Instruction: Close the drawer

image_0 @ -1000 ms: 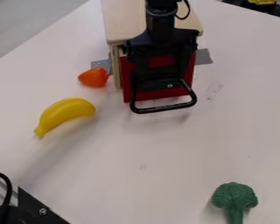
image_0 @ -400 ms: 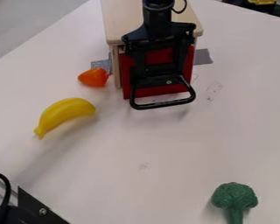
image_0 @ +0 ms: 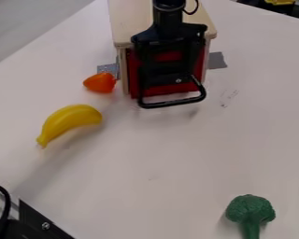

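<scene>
The black gripper (image_0: pixel 167 78) hangs in front of the wooden cabinet (image_0: pixel 130 22) at the top middle, its two fingers spread apart with red showing between them. Behind and around them is the red front of the drawer (image_0: pixel 169 90), close against the cabinet's front edge. A black loop handle (image_0: pixel 172 103) sticks out low from the drawer front, just below the gripper. The gripper covers much of the drawer front, and I cannot tell whether a thin gap stays behind it.
An orange toy vegetable (image_0: pixel 100 82) lies just left of the cabinet, with a yellow banana (image_0: pixel 69 122) further to the front left. Green broccoli (image_0: pixel 250 210) is at the lower right. Black equipment (image_0: pixel 39 221) fills the lower left corner. Grey tape (image_0: pixel 217 60) shows beside the cabinet.
The red drawer front and its handle have moved back toward the cabinet. Over the same time the gripper has shifted slightly up in the view with them.
</scene>
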Robot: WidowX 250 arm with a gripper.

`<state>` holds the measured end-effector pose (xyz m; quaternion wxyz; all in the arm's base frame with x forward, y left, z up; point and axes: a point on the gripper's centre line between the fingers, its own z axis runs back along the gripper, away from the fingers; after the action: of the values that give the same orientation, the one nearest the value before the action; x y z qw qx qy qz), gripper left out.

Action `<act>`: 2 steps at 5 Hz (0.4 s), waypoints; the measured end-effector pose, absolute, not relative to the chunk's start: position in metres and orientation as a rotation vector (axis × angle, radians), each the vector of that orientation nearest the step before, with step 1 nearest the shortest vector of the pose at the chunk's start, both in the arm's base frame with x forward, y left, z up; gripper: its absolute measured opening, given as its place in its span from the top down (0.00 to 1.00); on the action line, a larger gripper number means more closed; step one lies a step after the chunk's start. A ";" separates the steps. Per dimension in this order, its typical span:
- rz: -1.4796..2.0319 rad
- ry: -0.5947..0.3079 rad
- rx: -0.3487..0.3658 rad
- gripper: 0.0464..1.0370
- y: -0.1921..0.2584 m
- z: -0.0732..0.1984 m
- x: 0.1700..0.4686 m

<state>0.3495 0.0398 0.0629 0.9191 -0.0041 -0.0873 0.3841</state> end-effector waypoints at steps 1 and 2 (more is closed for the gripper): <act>0.787 -0.171 0.001 0.04 0.041 0.058 0.351; 0.800 -0.155 0.002 0.04 0.041 0.055 0.344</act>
<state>0.3444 0.0413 0.0546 0.9182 0.0008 -0.0753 0.3890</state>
